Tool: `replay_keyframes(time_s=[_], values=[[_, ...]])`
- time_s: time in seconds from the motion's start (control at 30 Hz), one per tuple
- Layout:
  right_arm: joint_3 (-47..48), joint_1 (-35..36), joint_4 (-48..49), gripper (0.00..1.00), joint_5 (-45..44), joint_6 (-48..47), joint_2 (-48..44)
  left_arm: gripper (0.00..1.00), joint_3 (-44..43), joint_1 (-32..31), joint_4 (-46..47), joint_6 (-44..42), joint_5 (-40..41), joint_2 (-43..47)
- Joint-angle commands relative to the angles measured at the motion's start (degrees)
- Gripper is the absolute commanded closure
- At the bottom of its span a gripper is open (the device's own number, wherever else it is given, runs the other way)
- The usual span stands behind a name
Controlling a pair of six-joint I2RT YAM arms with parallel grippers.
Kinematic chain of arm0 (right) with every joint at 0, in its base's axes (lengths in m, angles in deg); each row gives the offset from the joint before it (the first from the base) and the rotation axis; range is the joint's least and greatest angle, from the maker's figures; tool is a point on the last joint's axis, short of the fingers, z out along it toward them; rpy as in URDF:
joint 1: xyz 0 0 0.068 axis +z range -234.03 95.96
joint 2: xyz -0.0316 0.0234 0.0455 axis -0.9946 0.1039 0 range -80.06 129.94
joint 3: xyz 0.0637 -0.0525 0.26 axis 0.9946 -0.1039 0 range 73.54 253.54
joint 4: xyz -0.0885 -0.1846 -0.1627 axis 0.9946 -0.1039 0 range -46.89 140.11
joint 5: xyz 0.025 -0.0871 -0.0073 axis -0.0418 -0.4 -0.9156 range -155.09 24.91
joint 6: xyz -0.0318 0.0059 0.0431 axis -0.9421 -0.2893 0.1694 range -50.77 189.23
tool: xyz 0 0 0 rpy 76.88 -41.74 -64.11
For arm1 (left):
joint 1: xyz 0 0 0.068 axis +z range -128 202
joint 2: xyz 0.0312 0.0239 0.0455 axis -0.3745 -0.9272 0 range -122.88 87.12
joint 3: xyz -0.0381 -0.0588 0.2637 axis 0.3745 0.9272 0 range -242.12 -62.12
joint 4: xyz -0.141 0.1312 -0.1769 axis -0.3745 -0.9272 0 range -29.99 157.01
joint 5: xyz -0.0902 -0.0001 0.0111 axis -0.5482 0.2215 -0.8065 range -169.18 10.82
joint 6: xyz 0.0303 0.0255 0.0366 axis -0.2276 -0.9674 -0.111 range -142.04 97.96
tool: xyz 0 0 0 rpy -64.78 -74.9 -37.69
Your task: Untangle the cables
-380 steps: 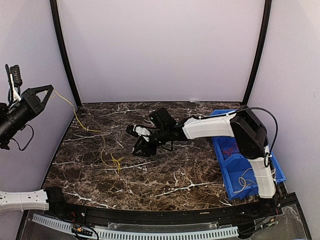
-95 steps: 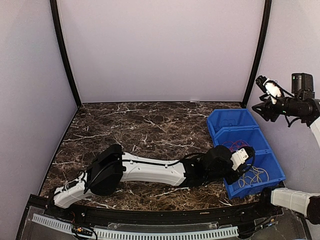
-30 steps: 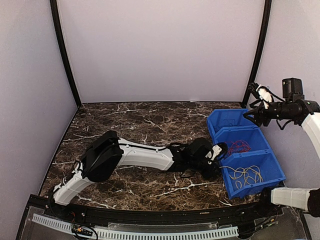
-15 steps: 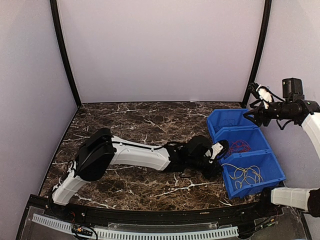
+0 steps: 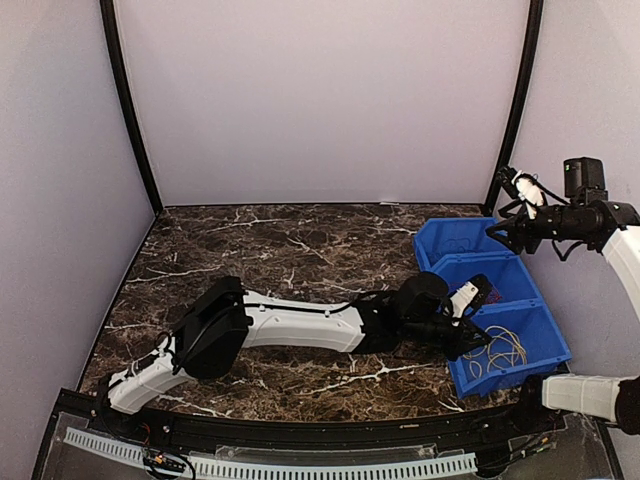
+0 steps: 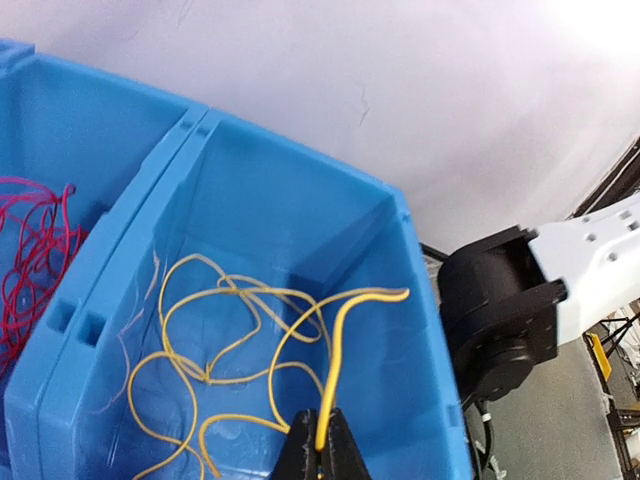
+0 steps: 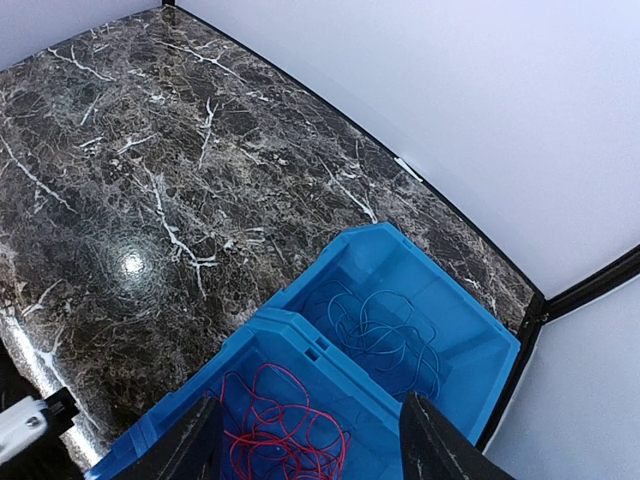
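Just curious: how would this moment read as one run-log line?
left gripper: shut on yellow cable over near bin compartment | right gripper: open, raised | red cables: middle compartment | blue cables: far compartment

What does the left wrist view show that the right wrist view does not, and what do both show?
Only the left wrist view: the yellow cables in their compartment, with the left gripper shut on one strand. Only the right wrist view: the blue cables, the marble table and the open, empty right gripper. Both: the red cables in the blue bin.
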Motion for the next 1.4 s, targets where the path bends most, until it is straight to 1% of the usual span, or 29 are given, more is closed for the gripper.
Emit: replay_keyframes(time_s=[0.0,0.17,0.23,0.3,0.33,0.4,0.43,0.47,0.5,0.53,0.57,0.63,0.67,0.77,0.9,0.97,1.0,1.03,1.07,1.13,1.2,1.23,1.27,1.37], values=[[-0.7,-0.2,2.1,0.38,0.0,-0.3,-1.3,1.00,-1.4,0.4,-4.1,0.3,0.8,-1.2],[-1.8,-0.3,2.9,0.38,0.6,-0.1,-1.6,1.00,-0.4,0.3,-8.5,-0.3,3.9,-0.6],[-1.9,-0.2,3.1,0.38,1.0,0.1,-1.5,0.97,-0.4,0.3,-10.2,-0.9,4.4,-0.4],[-1.9,-0.3,3.3,0.38,1.1,0.2,-1.5,0.88,-0.1,0.3,-11.3,-1.9,5.2,0.5],[-1.9,-0.3,3.4,0.38,1.3,0.4,-1.3,0.82,0.2,0.3,-11.6,-2.2,5.6,0.9],[-1.6,-0.2,3.4,0.38,1.5,0.5,-1.2,0.74,1.6,0.3,-11.7,-2.8,6.8,2.7],[-1.4,-0.2,3.4,0.38,1.6,0.5,-1.0,0.72,2.7,0.3,-11.9,-3.1,7.5,4.0],[-1.3,-0.2,3.4,0.38,1.5,0.6,-1.0,0.68,3.2,0.4,-12.1,-3.2,8.2,4.5],[-1.2,-0.3,3.3,0.38,1.5,0.6,-0.9,0.64,3.9,0.4,-13.0,-3.5,8.4,5.7],[-1.2,-0.2,3.3,0.38,1.4,0.5,-1.0,0.62,4.5,0.4,-13.7,-3.7,8.8,6.8],[-1.2,-0.2,3.2,0.38,1.3,0.5,-1.1,0.57,4.7,0.4,-14.7,-4.1,9.2,7.3],[-1.3,-0.2,3.1,0.38,1.2,0.3,-1.0,0.52,5.8,0.4,-17.6,-5.1,10.1,9.2],[-1.3,-0.3,3.1,0.38,1.2,0.3,-1.0,0.51,7.3,0.3,-18.2,-5.5,10.9,10.8],[-1.4,-0.3,3.2,0.38,1.3,0.3,-1.0,0.43,10.9,0.2,-19.6,-7.5,12.8,14.3],[-1.2,-0.3,3.2,0.36,2.7,0.5,-0.2,0.40,16.6,0.2,-20.4,-9.9,15.0,19.6],[-0.8,-0.3,2.7,0.32,4.1,-0.2,0.8,0.40,20.8,0.2,-19.8,-10.9,17.5,23.5],[-0.5,-0.2,2.7,0.31,5.4,-0.3,1.2,0.40,24.1,0.3,-19.4,-11.3,20.6,26.6],[-0.6,-0.1,4.2,0.29,5.5,1.3,1.7,0.39,25.7,0.5,-19.2,-12.0,22.5,28.2],[-0.7,0.3,6.5,0.27,5.0,4.1,2.1,0.39,28.8,0.8,-19.3,-12.3,26.0,31.1],[-0.3,1.8,10.1,0.22,3.4,9.0,3.2,0.38,32.8,2.5,-20.5,-11.5,30.0,35.3],[-0.2,7.0,14.3,0.15,-0.5,14.3,4.2,0.38,36.0,4.8,-22.2,-10.1,34.0,38.9],[-0.2,9.5,16.4,0.04,-2.8,16.3,4.7,0.38,37.9,6.5,-22.8,-9.5,37.4,41.2],[-0.3,12.2,18.4,0.02,-5.1,17.3,5.1,0.36,38.7,7.4,-24.1,-8.6,38.9,42.3],[-0.2,19.7,24.7,0.01,-11.2,19.3,7.6,0.33,41.2,11.9,-26.6,-7.5,46.0,46.9]])
